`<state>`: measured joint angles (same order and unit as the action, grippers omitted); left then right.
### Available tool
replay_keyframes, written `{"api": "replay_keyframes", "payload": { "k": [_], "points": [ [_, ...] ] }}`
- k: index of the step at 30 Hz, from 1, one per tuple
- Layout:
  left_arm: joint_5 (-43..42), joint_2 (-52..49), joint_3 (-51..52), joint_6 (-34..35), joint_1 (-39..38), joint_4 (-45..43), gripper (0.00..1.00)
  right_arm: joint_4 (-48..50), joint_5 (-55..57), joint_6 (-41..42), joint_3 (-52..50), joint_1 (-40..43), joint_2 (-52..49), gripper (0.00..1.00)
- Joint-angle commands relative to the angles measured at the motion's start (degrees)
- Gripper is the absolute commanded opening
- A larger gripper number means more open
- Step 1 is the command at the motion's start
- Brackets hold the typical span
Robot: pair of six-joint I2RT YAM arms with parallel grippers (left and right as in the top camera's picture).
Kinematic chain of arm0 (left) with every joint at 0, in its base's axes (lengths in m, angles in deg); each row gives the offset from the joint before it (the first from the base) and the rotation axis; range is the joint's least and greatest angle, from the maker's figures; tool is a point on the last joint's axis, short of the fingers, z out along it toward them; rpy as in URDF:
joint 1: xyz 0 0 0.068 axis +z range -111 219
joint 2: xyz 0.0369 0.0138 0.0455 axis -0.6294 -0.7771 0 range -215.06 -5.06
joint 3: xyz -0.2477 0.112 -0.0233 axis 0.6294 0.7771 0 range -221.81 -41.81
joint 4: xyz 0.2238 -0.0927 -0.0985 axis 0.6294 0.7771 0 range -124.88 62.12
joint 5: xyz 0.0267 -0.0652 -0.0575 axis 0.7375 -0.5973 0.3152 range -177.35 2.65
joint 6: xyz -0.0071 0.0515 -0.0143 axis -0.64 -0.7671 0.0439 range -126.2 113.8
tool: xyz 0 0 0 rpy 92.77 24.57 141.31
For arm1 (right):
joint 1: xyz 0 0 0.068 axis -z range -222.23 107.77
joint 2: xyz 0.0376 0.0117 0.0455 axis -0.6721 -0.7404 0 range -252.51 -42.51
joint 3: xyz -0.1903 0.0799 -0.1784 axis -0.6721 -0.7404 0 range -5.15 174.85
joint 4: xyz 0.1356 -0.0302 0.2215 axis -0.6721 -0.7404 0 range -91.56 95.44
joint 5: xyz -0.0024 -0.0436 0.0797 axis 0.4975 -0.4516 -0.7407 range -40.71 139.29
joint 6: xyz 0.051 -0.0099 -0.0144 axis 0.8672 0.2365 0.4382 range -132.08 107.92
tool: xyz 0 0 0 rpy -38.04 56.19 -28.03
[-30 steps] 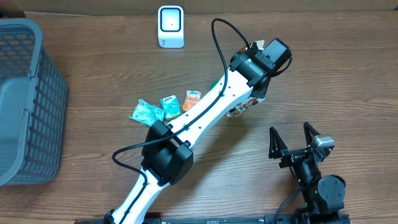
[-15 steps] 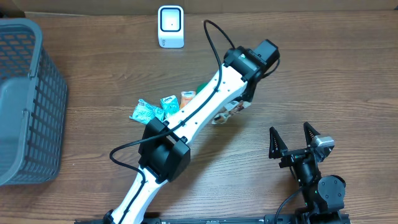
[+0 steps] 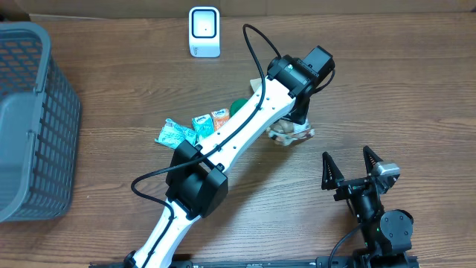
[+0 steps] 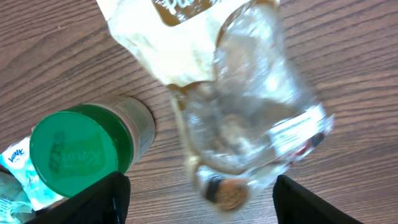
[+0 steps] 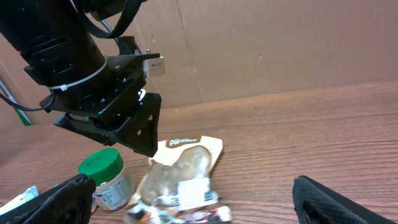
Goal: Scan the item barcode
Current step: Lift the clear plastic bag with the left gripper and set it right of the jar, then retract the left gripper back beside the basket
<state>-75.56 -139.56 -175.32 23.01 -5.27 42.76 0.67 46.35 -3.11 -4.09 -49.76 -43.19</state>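
Left gripper (image 4: pixel 199 190) has its black fingers (image 4: pixel 109 196) spread wide, one on each side of a clear crinkly plastic pouch with a cream printed top (image 4: pixel 249 106). Neither pad touches it, and the pouch lies flat on the brown wood-grain table (image 4: pixel 367 56). The pouch has pale lumpy contents and a white sticker label with small print, possibly the barcode, too blurred to tell. In the overhead view the pouch (image 3: pixel 291 135) sits mid-table right under the wrist of the white left arm (image 3: pixel 245 126), well apart from the small white boxy scanner with a glossy window (image 3: pixel 204 31) at the far edge. Just beside the pouch stands an upright round clear jar with a green ribbed lid (image 4: pixel 74 152), close to it, with a thin strip of table showing between them. Past the jar is a loose row of small glossy sachets, teal (image 3: pixel 175 134) and orange (image 3: pixel 219 117), partly hidden by the arm. A grey plastic mesh basket (image 3: pixel 33 112) is at the left edge. Right gripper (image 3: pixel 346 156) sits at the near right, dark pointed fingers wide apart with nothing between them. Its wrist view shows the pouch (image 5: pixel 180 171) and jar (image 5: pixel 106 171) ahead on the wood, below the left gripper's black angular fingers.
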Motion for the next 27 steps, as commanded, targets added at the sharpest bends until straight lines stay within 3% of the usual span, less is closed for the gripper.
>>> {"api": "replay_keyframes", "payload": {
  "k": [1,7,11,14,19,27],
  "points": [
    [2.12,0.79,-0.26,-0.52,-0.37,0.44,0.77,0.13,0.28,-0.02,-0.59,0.22,0.52,1.00],
    [4.74,9.42,-3.34,-4.57,3.52,4.92,0.83,0.13,0.28,-0.02,-0.59,0.22,0.52,1.00],
    [4.66,17.07,-3.34,-9.09,9.68,7.67,1.00,0.15,0.28,-0.02,-0.59,0.22,0.52,1.00],
    [2.86,21.88,-3.34,-14.10,16.02,9.16,0.99,0.13,0.28,-0.02,-0.59,0.22,0.52,1.00],
    [-4.31,26.77,-3.34,-21.55,30.58,10.51,1.00,0.13,0.28,-0.02,-0.59,0.22,0.52,1.00],
    [-21.27,26.71,-3.26,-21.51,53.88,10.75,1.00,0.13,0.28,-0.02,-0.59,0.22,0.52,1.00]
  ]
}}
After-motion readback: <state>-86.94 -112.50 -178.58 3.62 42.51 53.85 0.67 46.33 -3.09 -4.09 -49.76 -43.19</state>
